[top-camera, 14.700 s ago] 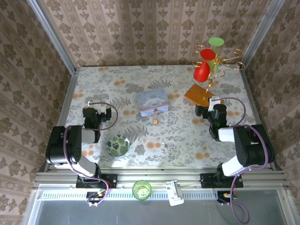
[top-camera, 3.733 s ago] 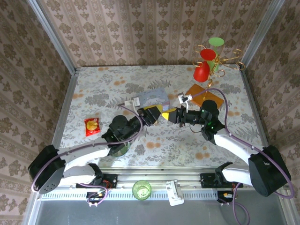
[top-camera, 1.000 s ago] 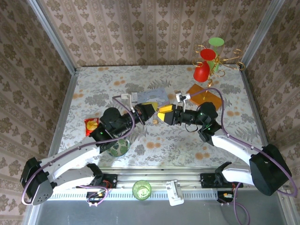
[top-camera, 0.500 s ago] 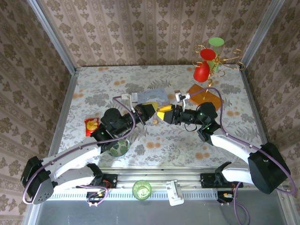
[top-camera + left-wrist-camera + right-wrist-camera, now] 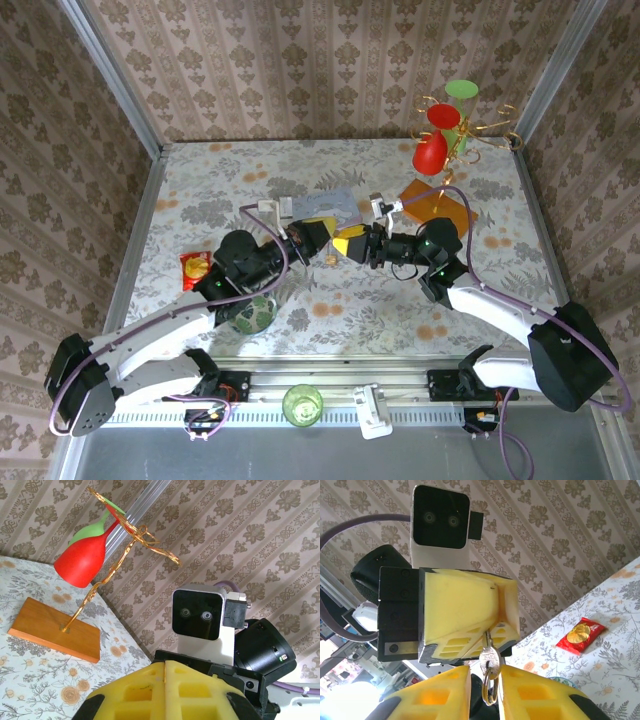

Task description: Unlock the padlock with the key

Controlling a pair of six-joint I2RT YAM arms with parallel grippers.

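at the middle of the table (image 5: 400, 300), in the top view, the left gripper (image 5: 318, 236) and the right gripper (image 5: 347, 243) meet tip to tip. the left sits at 9 o'clock of the right, and both are just at 6 o'clock of a pale blue tin (image 5: 335, 200).

the left claw is fully closed. its 2 yellow pads press together in the left wrist view. in the right wrist view a small silvery key (image 5: 487, 655) hangs from their lower edge, pinched by its top end.

a thin ring (image 5: 490, 690) hangs from the key and drops between the right claw's 2 yellow fingers (image 5: 437, 695). they stand a narrow gap apart, 1 on each side of it; i cannot tell whether either pad touches the ring.

the padlock (image 5: 328, 259) shows in the top view as a tiny brass-gold speck at 6 o'clock of the gap between the 2 tips. whether it hangs below them or lies on the table i cannot tell.

a red-and-yellow snack packet (image 5: 195, 266) lies well apart at 9 o'clock, near a green patterned bowl (image 5: 250, 312). at 2 o'clock a gold wire rack (image 5: 455, 130) stands on a wooden base (image 5: 435, 205), carrying a red glass (image 5: 430, 157) and a green glass (image 5: 461, 89).
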